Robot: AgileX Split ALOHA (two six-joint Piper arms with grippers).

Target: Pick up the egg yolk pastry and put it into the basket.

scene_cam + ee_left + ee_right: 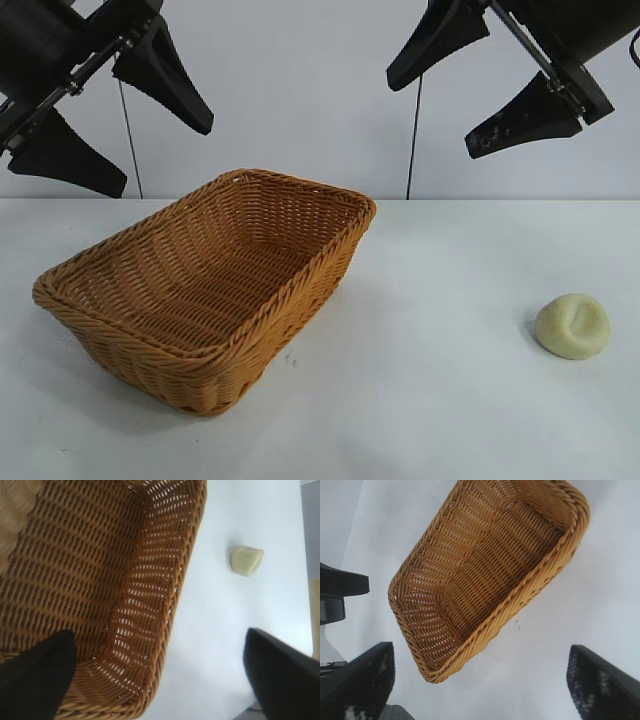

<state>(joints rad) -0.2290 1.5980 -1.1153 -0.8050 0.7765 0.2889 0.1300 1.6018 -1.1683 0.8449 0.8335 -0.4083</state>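
The egg yolk pastry (573, 326), a small pale yellow dome with a dent on top, lies on the white table at the right; the left wrist view also shows the pastry (246, 560) apart from the basket. The orange-brown wicker basket (290, 300) stands empty at centre left, and the right wrist view shows the basket (540, 575) from above. My left gripper (115, 125) hangs open high over the basket's left end. High at the upper right, my right gripper (450, 90) is open too, well above the table. Neither holds anything.
The white table (430, 400) spreads between the basket and the pastry. A pale wall stands behind it, with two thin dark cables (412, 140) hanging down it.
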